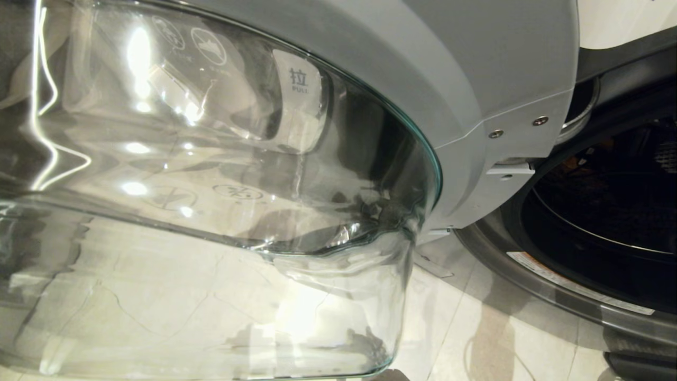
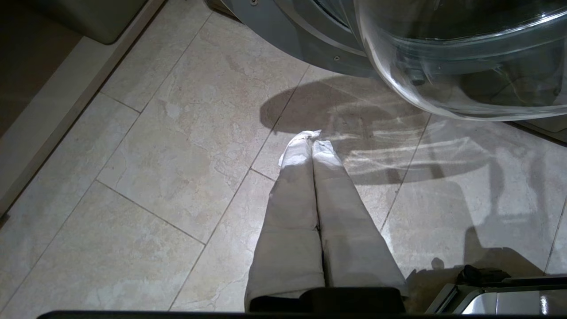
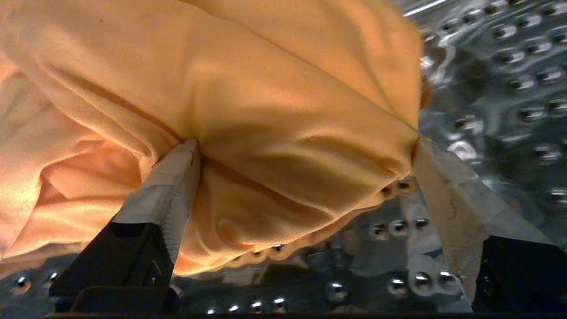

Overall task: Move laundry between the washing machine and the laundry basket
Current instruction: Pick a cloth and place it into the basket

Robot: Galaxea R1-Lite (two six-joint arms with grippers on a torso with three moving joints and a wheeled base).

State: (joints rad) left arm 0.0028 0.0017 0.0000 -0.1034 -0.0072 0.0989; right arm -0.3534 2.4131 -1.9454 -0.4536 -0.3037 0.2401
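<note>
Inside the washing machine's [image 1: 597, 222] perforated steel drum [image 3: 496, 75], the right gripper [image 3: 305, 159] stands with its two taped fingers [image 3: 170, 186] spread wide, one on either side of a bunched fold of the orange-yellow garment [image 3: 266, 102]. Both fingertips touch the cloth, yet the jaws stand far apart and have not pinched it, so the piece lies loose on the drum wall, filling most of that camera's sight. Seen from the head camera, the round glass door [image 1: 222, 185] hangs swung open and takes up most of the frame, with the dark drum opening at the right edge and pale floor tiles [image 1: 476, 328] below. Meanwhile the left gripper [image 2: 312, 139] hangs parked above the tiled floor, just out from the bulging door glass, its wrapped fingers pressed together and holding nothing. Only the orange-yellow garment shows; no basket can be seen.
</note>
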